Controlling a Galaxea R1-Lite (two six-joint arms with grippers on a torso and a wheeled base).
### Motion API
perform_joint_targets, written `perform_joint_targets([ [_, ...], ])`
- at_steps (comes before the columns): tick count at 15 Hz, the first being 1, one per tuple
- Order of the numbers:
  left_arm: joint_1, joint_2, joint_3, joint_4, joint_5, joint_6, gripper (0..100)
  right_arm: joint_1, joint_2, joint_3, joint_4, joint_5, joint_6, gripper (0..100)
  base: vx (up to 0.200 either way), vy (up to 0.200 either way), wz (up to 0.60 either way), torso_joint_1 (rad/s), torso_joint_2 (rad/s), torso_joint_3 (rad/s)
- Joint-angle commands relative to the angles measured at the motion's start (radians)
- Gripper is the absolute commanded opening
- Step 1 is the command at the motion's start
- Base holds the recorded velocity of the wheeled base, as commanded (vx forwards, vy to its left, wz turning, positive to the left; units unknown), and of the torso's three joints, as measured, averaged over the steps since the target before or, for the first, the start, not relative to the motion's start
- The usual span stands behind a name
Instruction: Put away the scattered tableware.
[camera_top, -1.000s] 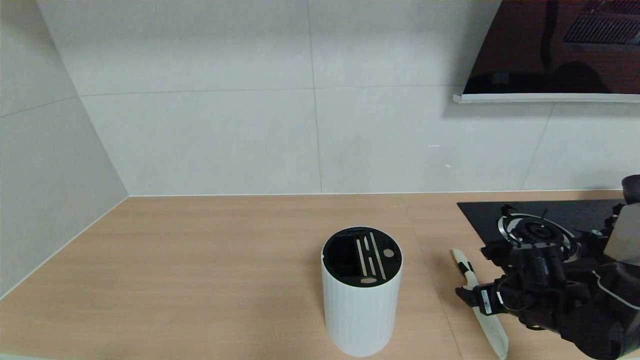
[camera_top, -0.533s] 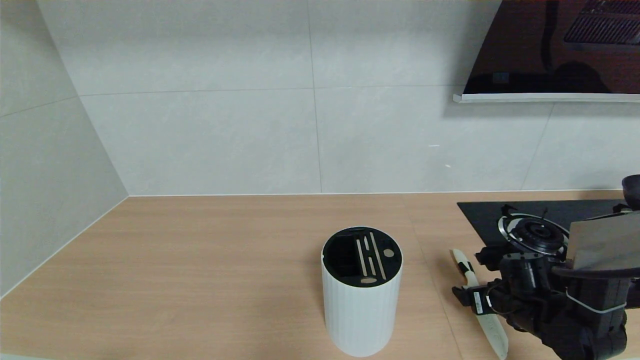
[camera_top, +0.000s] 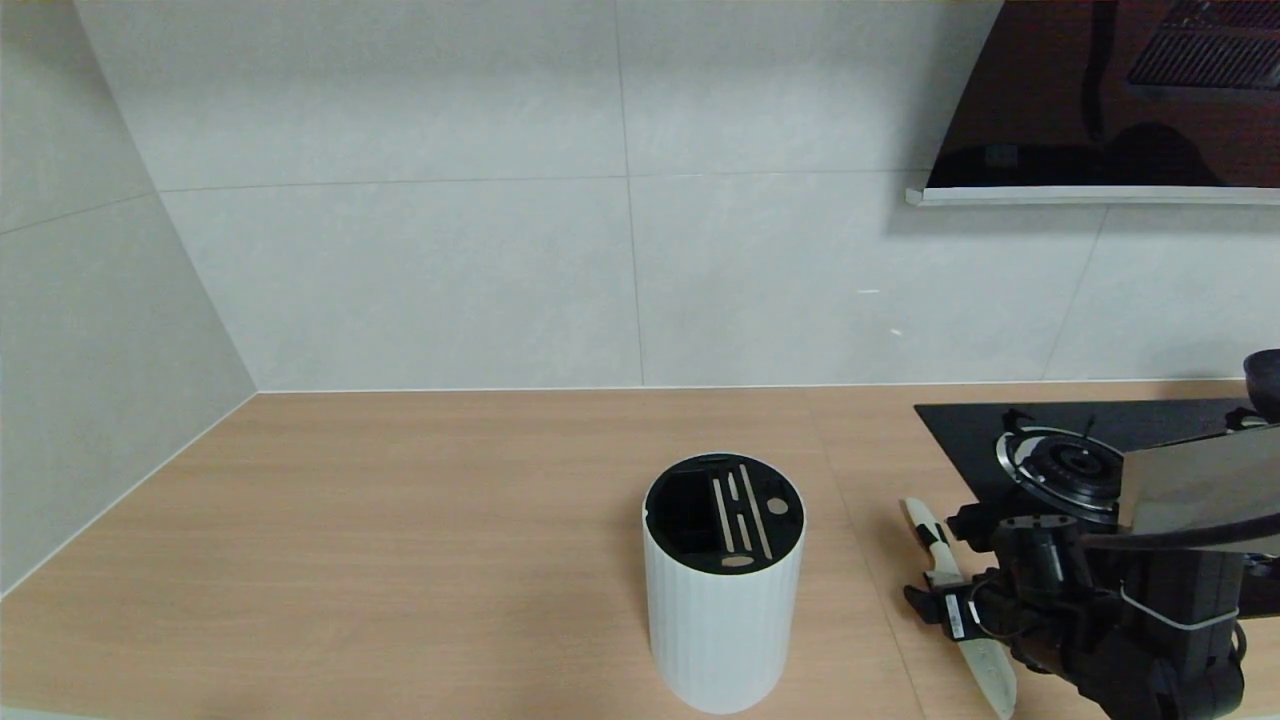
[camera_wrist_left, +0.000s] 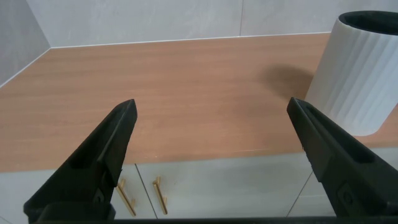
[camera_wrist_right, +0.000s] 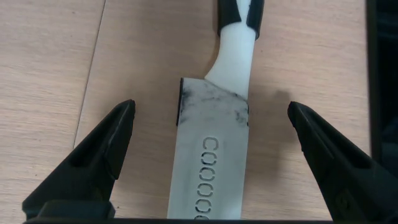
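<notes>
head view: the knife (camera_top: 986, 668) is lying on the table (camera_top: 450, 520) at 3 o'clock of the white holder (camera_top: 722, 600), both unmoved. the right hand (camera_top: 950, 602) is sitting lower over it than a second ago.
left wrist view: the left hand (camera_wrist_left: 211, 127) is hanging spread near the holder.
right wrist view: the right hand's fingers (camera_wrist_right: 102, 155) are spread either side of the blade, touching nothing.

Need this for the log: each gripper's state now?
Left gripper: open, empty.
Right gripper: open, above the knife, not gripping it.
</notes>
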Motion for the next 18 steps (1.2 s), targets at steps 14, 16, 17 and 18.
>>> perform_joint_targets([
  [14, 0.000, 0.000, 0.000, 0.000, 0.000, 0.000, 100, -0.003, 0.006, 0.000, 0.000, -0.001, 0.000, 0, 0.000, 0.000, 0.00, 0.000, 0.00, 0.000],
  [16, 0.000, 0.000, 0.000, 0.000, 0.000, 0.000, 100, -0.003, -0.005, 0.002, 0.000, -0.001, 0.002, 0, 0.000, 0.000, 0.00, 0.000, 0.00, 0.000],
  [17, 0.000, 0.000, 0.000, 0.000, 0.000, 0.000, 100, -0.003, -0.006, 0.002, 0.000, -0.001, 0.000, 0, 0.000, 0.000, 0.00, 0.000, 0.00, 0.000],
  [18, 0.000, 0.000, 0.000, 0.000, 0.000, 0.003, 100, 0.000, -0.023, 0.005, 0.000, -0.005, 0.000, 0, 0.000, 0.000, 0.00, 0.000, 0.00, 0.000],
])
